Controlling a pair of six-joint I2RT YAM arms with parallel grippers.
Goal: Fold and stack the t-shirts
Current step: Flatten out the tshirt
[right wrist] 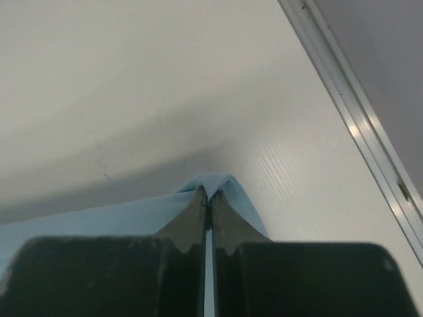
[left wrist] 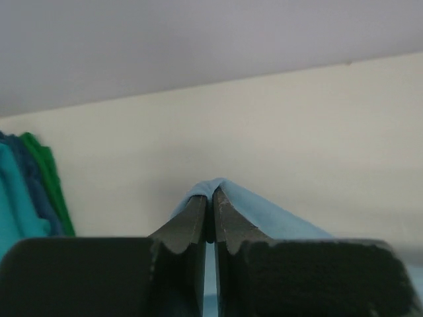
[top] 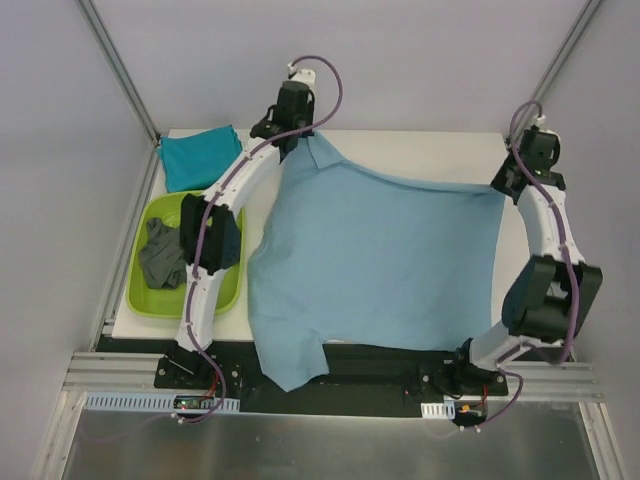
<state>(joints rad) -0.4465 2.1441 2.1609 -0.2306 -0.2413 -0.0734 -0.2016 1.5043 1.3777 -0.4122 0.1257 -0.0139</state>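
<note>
Risk: both pinches sit on the very edge of the light blue t-shirt [top: 380, 260], which is held up by its far edge above the table [top: 420, 150] w/ its near hem hanging off the front, so drag could pull a corner free & skew the fold. Left gripper [left wrist: 211, 198] is clenched on the far-left corner, arm stretched fwd past the lime-green tub [top: 160, 300]; right gripper [right wrist: 208, 197] is clenched on the far-right corner, elbow folded back by the table's right edge.
</note>
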